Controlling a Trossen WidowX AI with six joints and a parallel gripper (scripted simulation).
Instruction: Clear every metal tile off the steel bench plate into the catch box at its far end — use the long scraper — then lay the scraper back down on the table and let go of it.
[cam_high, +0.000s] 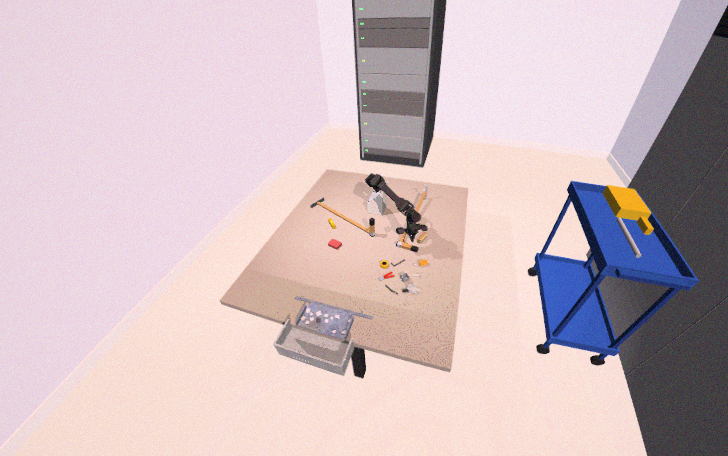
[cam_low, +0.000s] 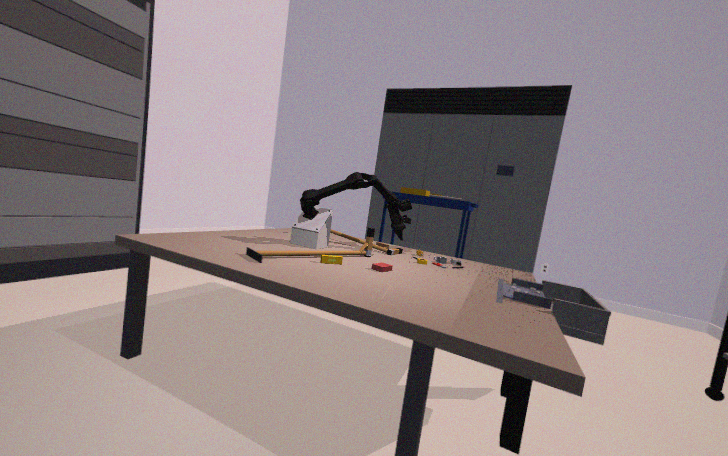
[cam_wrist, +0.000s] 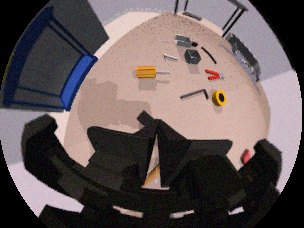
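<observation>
My gripper (cam_high: 412, 239) (cam_low: 400, 237) (cam_wrist: 158, 121) is shut and empty, pointing down above the table near a short hammer (cam_high: 407, 246). A long wooden-handled tool with a wide black head (cam_high: 343, 216) (cam_low: 306, 252) lies left of the arm. Another long wooden-handled tool with a pale head (cam_high: 421, 199) lies on the arm's other side. I cannot tell surely which is the scraper. The steel bench plate (cam_low: 531, 299) lies at the table's far edge, bearing several small pale tiles (cam_high: 318, 313) and a dark one. The grey catch box (cam_high: 311, 358) (cam_low: 580, 323) adjoins its outer end.
A grey bar (cam_high: 362, 315) crosses the plate's near end. A hammer (cam_high: 371, 226) (cam_low: 370, 242) stands upright at the black-headed tool's handle end. A red block (cam_high: 334, 243) (cam_low: 381, 266), yellow block (cam_high: 332, 222) (cam_low: 331, 259), yellow tape (cam_high: 384, 264) (cam_wrist: 219, 98), screwdriver (cam_wrist: 146, 72) and red pliers (cam_wrist: 216, 76) lie about.
</observation>
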